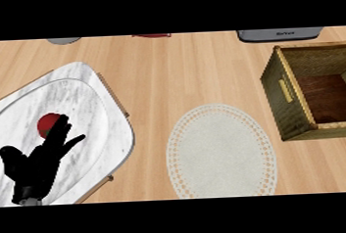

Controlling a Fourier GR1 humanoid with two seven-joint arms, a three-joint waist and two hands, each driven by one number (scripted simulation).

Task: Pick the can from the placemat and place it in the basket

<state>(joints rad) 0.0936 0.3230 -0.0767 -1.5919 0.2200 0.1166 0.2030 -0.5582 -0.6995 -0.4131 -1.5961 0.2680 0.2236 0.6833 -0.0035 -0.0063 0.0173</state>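
Head view. The left hand (35,163), fingers straight, shows over a marble tray (89,110); its fingertips partly cover a red round object (47,123). A pale oval placemat (221,150) lies between the tray and a wicker basket (287,96), at right.

A single view from the head looks steeply down on the desk (181,74), fairly near. The tray (96,102) fills the left, the mat (221,150) the middle; the basket (285,91) is cut by the right edge.
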